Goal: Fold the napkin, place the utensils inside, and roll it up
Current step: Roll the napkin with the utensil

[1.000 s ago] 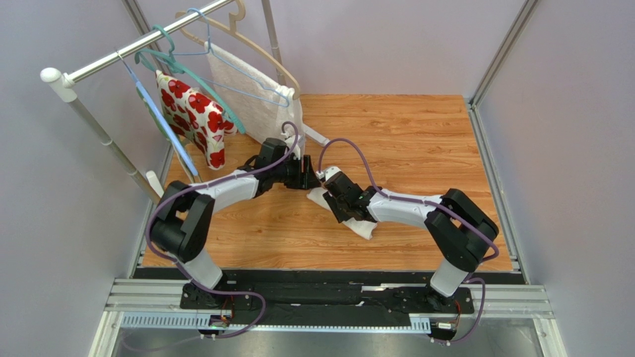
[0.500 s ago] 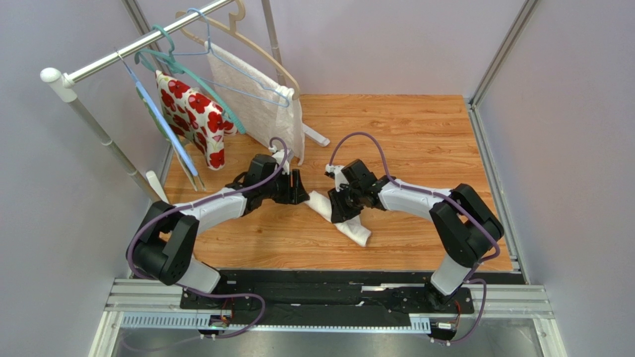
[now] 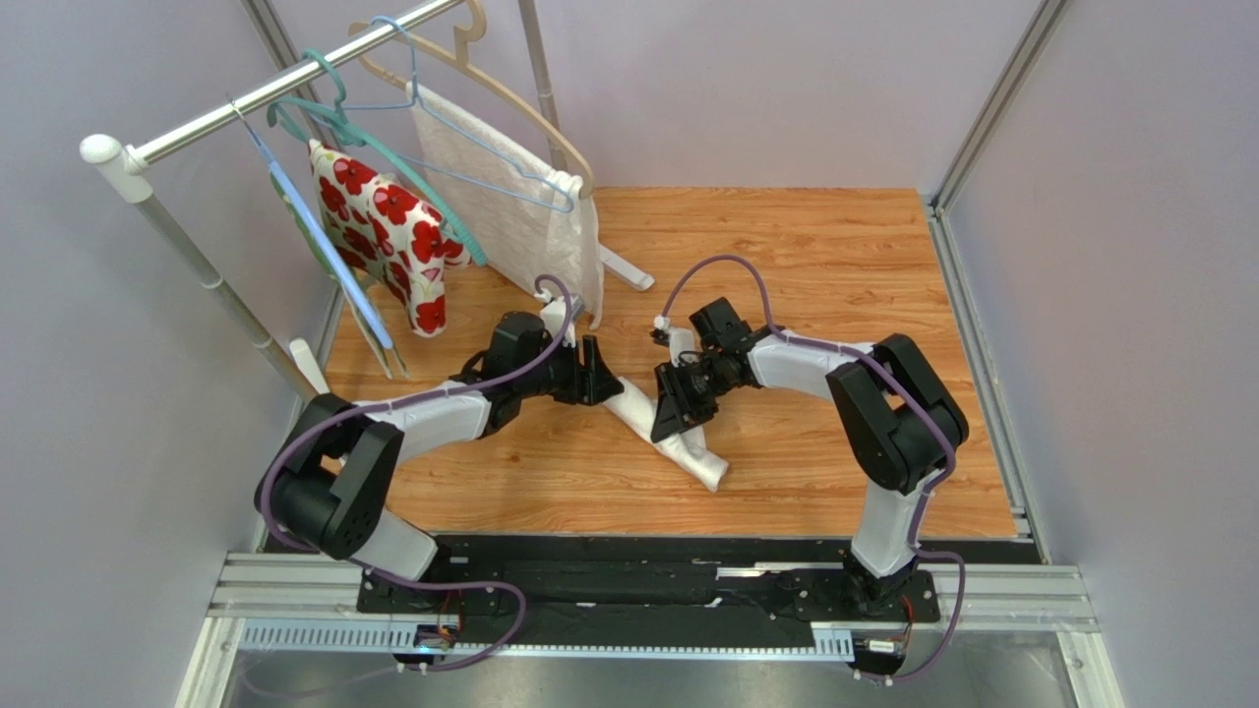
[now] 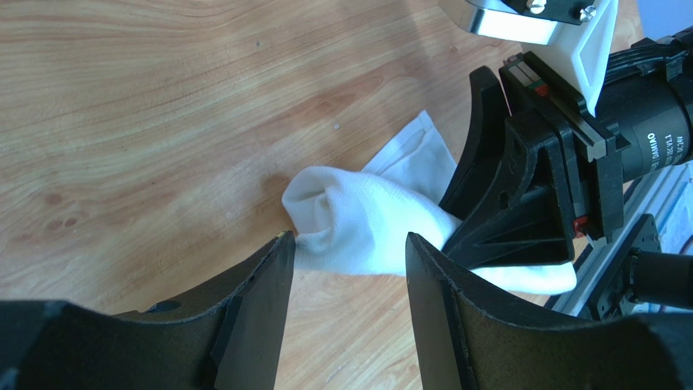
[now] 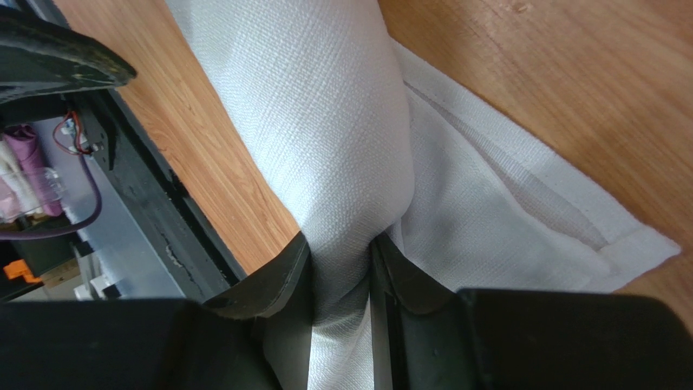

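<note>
Since a second ago the right arm has drawn its elbow in and turned its wrist, so the right gripper [image 3: 674, 419] now comes at the napkin [image 3: 698, 456] from the far side. The left gripper [image 3: 603, 387] has shifted slightly toward the near edge of the table [image 3: 828, 266]. The napkin, more bunched before, now lies as a longer, slimmer roll, running diagonally from the middle of the table toward the near edge.

The right gripper [image 5: 342, 248] is clamped on a thick fold of the napkin [image 5: 342, 122], the cloth pinched tight between its jaws. The left gripper [image 4: 348, 240] stands with its jaws well apart, straddling the far end of the roll [image 4: 358, 223]. Whether either finger touches the cloth I cannot tell.
</note>
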{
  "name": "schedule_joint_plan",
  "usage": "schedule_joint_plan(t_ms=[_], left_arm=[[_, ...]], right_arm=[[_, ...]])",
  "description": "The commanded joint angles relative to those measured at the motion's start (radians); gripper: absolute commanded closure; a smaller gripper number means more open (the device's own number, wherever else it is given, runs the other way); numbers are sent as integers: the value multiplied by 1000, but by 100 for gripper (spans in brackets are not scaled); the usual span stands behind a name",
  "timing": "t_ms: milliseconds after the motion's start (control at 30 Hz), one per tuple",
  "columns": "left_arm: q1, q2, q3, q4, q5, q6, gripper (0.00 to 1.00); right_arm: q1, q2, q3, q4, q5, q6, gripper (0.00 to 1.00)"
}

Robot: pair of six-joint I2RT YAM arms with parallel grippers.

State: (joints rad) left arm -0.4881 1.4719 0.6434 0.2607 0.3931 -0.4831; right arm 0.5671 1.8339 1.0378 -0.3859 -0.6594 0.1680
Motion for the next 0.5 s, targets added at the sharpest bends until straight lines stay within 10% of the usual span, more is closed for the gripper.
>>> schedule_joint_plan(t_ms=[0,200,467], left_arm=[[3,56,4,135,29,-26,39],[3,131,19,195,76,-61,47],[3,180,71,50,40,-37,100]], right_arm=[[-6,74,14,-45,-52,-19,76],[-27,111,33,-39,-82,-22,76],[-55,67,70,-62,-75,-27,54]])
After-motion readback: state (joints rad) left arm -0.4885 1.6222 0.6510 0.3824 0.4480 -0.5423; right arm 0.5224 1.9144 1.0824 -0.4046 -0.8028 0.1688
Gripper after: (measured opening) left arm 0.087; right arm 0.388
